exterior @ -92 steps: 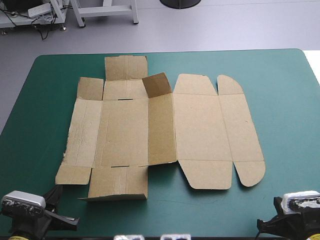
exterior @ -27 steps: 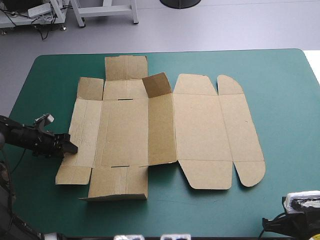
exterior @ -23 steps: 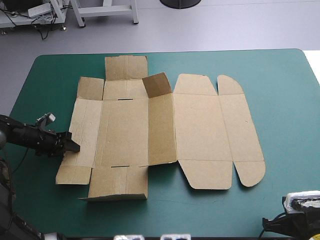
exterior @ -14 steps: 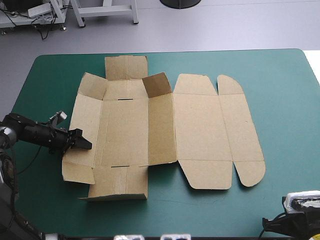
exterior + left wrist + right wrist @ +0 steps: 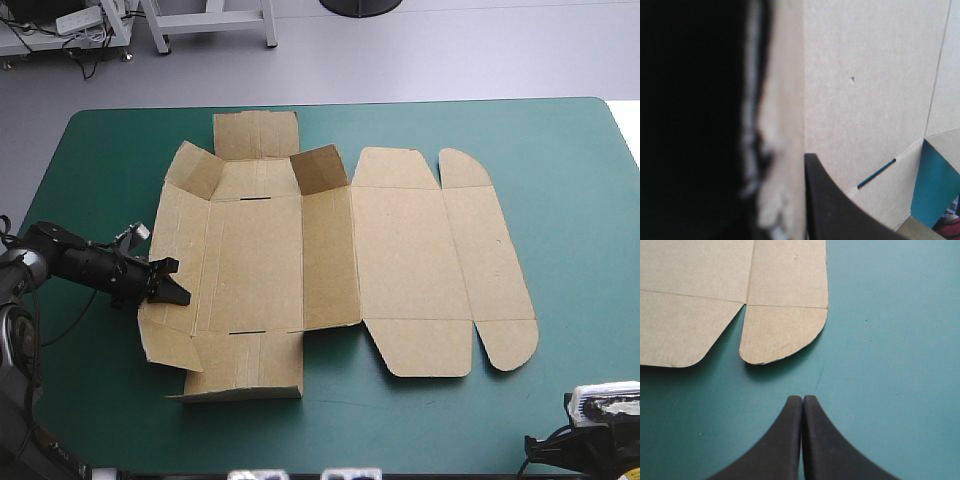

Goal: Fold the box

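Tilting is now seen along the left side of the box (image 5: 400,250). The left wall panel (image 5: 178,235), flat in the earlier pictures, is raised off the surface (image 5: 580,200). The far corner flap (image 5: 195,172) and the near corner flap (image 5: 172,345) are pulled up with it. The whole sheet is also shifted a little toward the right edge.

The panel is pinched by the left fingers (image 5: 170,285), which are all but closed with the board between them. In the left wrist view one black finger is seen set against the board. The first wall is thus judged to be under way, with nothing yet tucked.

The right fingers (image 5: 805,410) are closed on nothing and are parked by the near right corner, apart from the rounded tab (image 5: 782,332) of the lid.

The box is spread over the middle of the teal-green cover. Wide bare room is left to the right and along the near edge. Less is left beyond the far flap (image 5: 257,135) and at the left edge, where the left arm is reached in.
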Controlling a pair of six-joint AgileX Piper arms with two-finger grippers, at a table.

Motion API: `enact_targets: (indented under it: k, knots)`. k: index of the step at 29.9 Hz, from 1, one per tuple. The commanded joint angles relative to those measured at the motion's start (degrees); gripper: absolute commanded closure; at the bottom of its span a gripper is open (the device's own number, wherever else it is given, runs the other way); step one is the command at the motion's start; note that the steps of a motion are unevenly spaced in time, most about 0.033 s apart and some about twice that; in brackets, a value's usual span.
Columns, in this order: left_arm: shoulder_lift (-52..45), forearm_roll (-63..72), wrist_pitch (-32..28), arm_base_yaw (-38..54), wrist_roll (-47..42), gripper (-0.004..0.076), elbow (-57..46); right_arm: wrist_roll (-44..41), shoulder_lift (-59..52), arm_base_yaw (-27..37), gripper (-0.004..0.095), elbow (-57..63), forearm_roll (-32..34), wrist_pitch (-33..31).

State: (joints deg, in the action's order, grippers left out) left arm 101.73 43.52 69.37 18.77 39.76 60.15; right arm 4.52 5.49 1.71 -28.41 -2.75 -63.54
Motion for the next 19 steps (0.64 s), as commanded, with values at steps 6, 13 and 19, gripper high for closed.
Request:
enact_targets:
  k: [6, 13, 19]
  knots:
    - [-9.2, -18.2, 4.8, -10.2, -4.0, 0.0734, 9.1, 0.1, 1.0, 0.0, 0.0921, -1.2, 0.2, 3.5]
    - [-13.2, -28.1, 3.6, -25.4, -5.7, 0.0734, 15.6, 0.1, 1.0, 0.0, 0.0921, -1.2, 0.0, 3.5]
    - [-13.6, -35.7, 1.1, -34.9, -7.2, 0.0734, 22.4, 0.1, 1.0, 0.0, 0.0921, -1.2, 0.0, 3.5]
